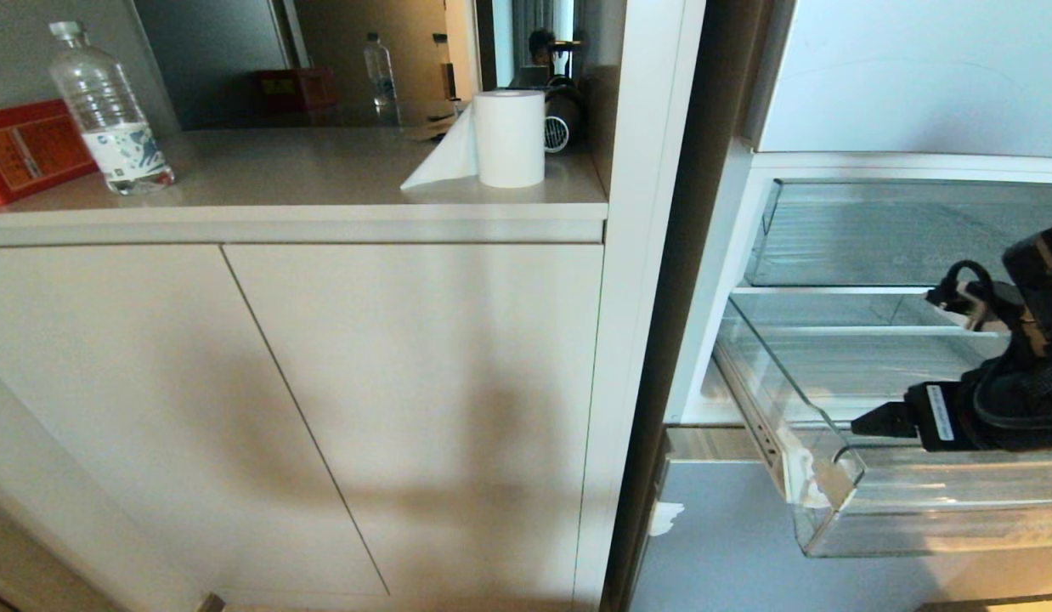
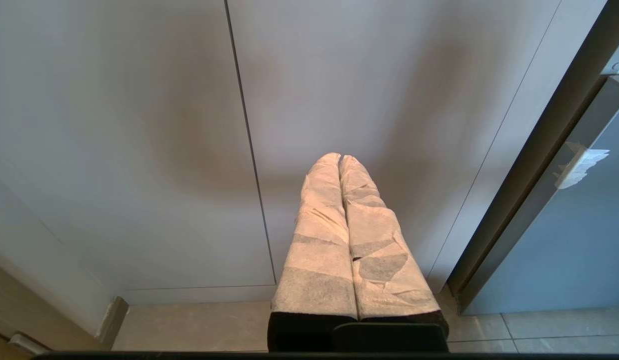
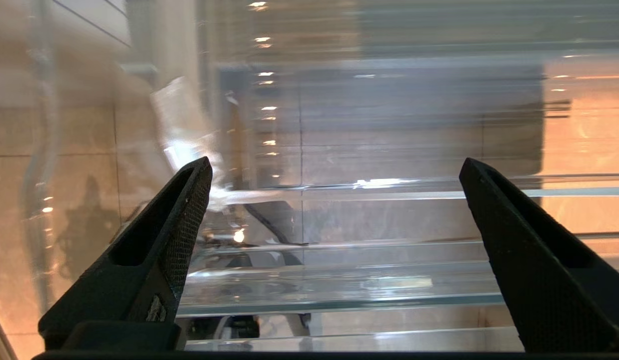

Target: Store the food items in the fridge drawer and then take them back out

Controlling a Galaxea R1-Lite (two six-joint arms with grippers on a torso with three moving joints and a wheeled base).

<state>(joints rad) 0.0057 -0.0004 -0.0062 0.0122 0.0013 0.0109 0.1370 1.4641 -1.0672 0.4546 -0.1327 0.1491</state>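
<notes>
Right gripper [image 3: 334, 170] spread wide, empty, over the pulled-out fridge drawer [image 1: 917, 510]; left gripper [image 2: 339, 160] closed, parked by the cabinet. No fruit visible. Risk: fingers clipping the drawer's clear front wall.

Beige cabinet [image 1: 322, 408] w/ two flat doors, pale counter [image 1: 305, 183] on top. Water bottle [image 1: 110, 110], red box [image 1: 25, 149], paper roll [image 1: 509, 136] on counter. Tiled floor [image 2: 189, 325] below.
</notes>
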